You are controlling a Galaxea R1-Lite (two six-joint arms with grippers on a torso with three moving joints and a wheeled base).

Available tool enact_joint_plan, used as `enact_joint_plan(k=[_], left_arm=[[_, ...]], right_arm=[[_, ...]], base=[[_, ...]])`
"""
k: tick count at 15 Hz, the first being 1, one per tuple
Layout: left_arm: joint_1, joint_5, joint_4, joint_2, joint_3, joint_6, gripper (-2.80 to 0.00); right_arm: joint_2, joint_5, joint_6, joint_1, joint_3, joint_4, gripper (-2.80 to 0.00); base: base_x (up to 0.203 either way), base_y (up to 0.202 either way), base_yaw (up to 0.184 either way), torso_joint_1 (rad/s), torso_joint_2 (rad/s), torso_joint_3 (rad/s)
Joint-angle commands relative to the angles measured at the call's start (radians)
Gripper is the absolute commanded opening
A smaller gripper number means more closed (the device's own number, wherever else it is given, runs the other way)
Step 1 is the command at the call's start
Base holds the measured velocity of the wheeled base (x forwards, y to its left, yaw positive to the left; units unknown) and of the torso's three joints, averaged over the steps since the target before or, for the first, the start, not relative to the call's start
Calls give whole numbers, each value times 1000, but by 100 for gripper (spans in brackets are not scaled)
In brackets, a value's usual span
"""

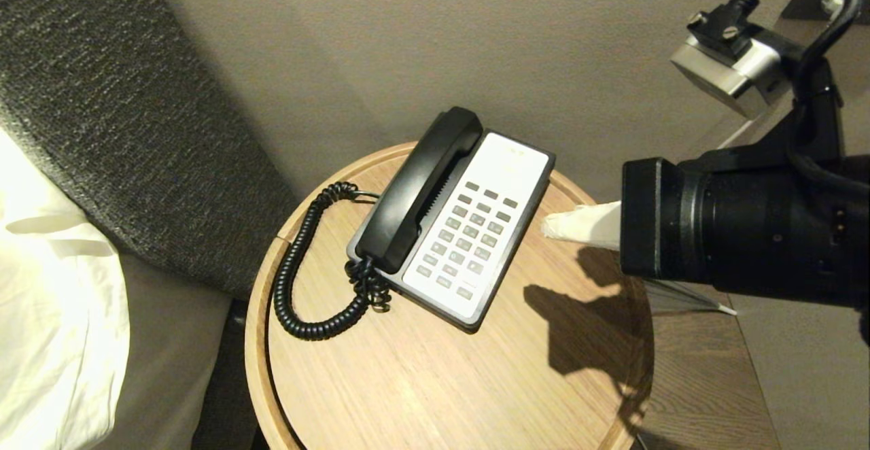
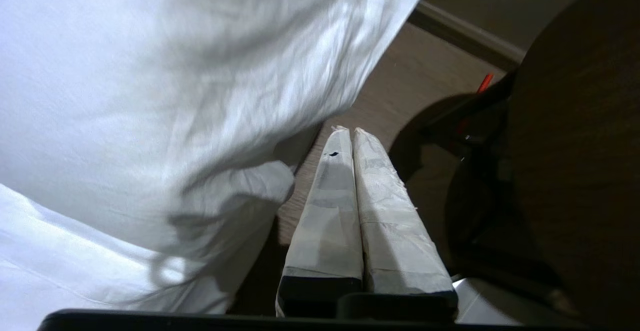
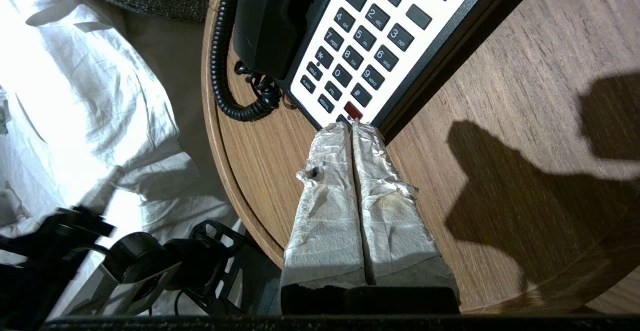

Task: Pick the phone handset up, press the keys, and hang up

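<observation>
The phone handset [image 1: 420, 188] lies seated in its cradle on the left side of the phone base [image 1: 476, 232], which sits toward the back of the round wooden table [image 1: 421, 382], a little left of centre. Its coiled cord [image 1: 299, 266] loops out toward the table's left edge.

The right gripper [image 3: 352, 127] hangs above the table near its right edge, the two tape-wrapped fingers pressed together with nothing between them, the tips pointing toward the base's near corner and the lowest row of keys [image 3: 350, 66]. The left gripper [image 2: 349, 132] is down beside the white bedding [image 2: 150, 96], off the table's left side — its fingers likewise closed flat against each other and empty.

With the handset on the hook, this reads either as the start, before the lift, or the end, after hanging up; the scene alone does not settle which. If the lift is still to come, one gripper must spread its fingers, come over the handset's slim middle and close across it, then raise it without dragging the base by the cord.
</observation>
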Motion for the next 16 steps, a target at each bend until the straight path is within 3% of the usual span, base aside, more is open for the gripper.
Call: enact_joint_plan(k=[1, 5, 7, 9, 10, 11, 16], left_arm=[[9, -21, -11, -143, 74, 90, -280], [15, -105, -105, -263, 159, 250, -280], [15, -202, -193, -263, 202, 312, -280], [15, -279, -252, -263, 246, 426, -280], [15, -272, -269, -263, 252, 402, -280], [15, -258, -300, -263, 261, 331, -280], [15, -252, -327, -263, 276, 349, -280]], right_arm=[[-17, -2, 3, 0, 1, 2, -280], [-35, -2, 5, 0, 3, 6, -280], [-35, -3, 3, 0, 3, 3, -280], [-40, -5, 5, 0, 4, 8, -280], [-41, -10, 5, 0, 4, 8, -280], [-44, -12, 6, 0, 8, 7, -280], [-52, -29, 6, 0, 30, 0, -280]], base=[[0, 0, 0, 0, 0, 0], [0, 0, 0, 0, 0, 0], [0, 0, 0, 0, 0, 0], [0, 0, 0, 0, 0, 0], [0, 0, 0, 0, 0, 0], [0, 0, 0, 0, 0, 0], [0, 0, 0, 0, 0, 0]])
